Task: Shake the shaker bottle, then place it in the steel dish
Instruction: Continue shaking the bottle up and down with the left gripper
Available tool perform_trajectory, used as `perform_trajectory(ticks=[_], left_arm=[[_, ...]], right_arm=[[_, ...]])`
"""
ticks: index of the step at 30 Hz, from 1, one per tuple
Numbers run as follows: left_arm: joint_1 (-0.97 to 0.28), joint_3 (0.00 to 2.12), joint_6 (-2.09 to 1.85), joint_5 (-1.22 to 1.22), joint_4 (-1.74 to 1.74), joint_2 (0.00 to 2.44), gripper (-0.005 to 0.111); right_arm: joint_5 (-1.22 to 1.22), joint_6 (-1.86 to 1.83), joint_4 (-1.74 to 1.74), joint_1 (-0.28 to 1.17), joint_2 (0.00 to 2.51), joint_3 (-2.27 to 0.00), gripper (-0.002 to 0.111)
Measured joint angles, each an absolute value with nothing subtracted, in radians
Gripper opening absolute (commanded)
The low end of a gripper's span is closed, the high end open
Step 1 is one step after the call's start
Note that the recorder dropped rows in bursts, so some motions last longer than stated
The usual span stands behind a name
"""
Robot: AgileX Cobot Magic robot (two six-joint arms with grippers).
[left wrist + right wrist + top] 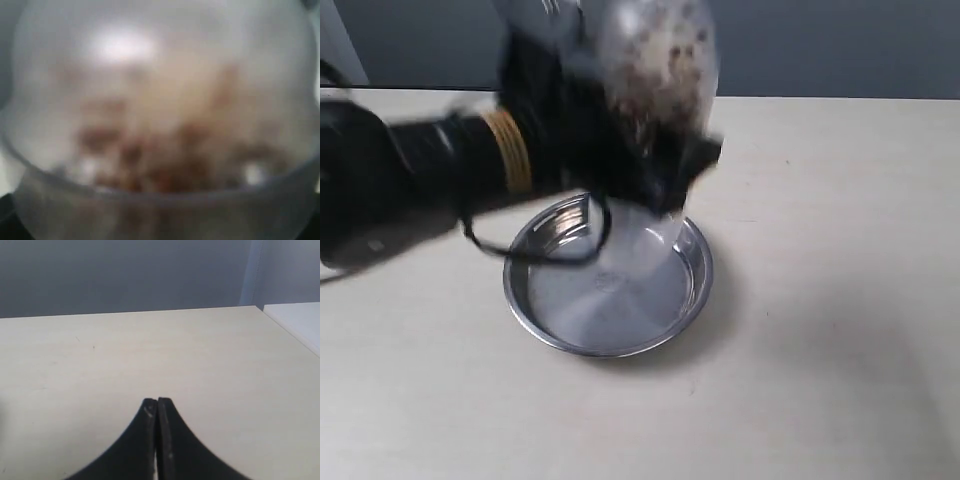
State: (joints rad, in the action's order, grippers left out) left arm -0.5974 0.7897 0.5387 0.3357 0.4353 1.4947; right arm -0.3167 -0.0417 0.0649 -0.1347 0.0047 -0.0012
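The clear shaker bottle (pixel 655 60), with brown pellets inside, is blurred by motion in the air above the steel dish (pixel 552 320). My left gripper (pixel 650 150) holds the bottle, its black arm reaching in from the left. In the left wrist view the bottle (pixel 160 120) fills the whole frame, out of focus, and the fingers are hidden. The steel dish sits on the table below, its stamped centre showing. My right gripper (pixel 157 402) is shut on nothing over bare table and does not show in the exterior view.
The pale wooden table (pixel 820 350) spreads around the dish. A grey wall (pixel 840 45) runs along its far edge. In the right wrist view the table's corner and a white surface (pixel 297 322) lie at the far right.
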Motion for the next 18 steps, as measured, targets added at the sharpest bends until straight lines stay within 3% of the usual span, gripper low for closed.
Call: perform_trajectory(ticks=[3, 8, 13, 18], left_arm=[[-0.597, 0.767, 0.548, 0.252, 0.45, 1.507, 0.0], [-0.603, 0.862, 0.522, 0.368, 0.467, 1.335, 0.0], [-0.608, 0.744, 0.539, 0.318, 0.425, 1.485, 0.0], [-0.608, 0.82, 0.502, 0.347, 0.443, 1.374, 0.0]], right_arm=[[-0.319, -0.042, 0.065, -0.135, 0.005, -0.001, -0.001], [-0.317, -0.042, 0.065, -0.135, 0.005, -0.001, -0.001], [-0.317, -0.042, 0.065, -0.135, 0.005, -0.001, -0.001], [-0.319, -0.042, 0.065, -0.135, 0.005, -0.001, -0.001]])
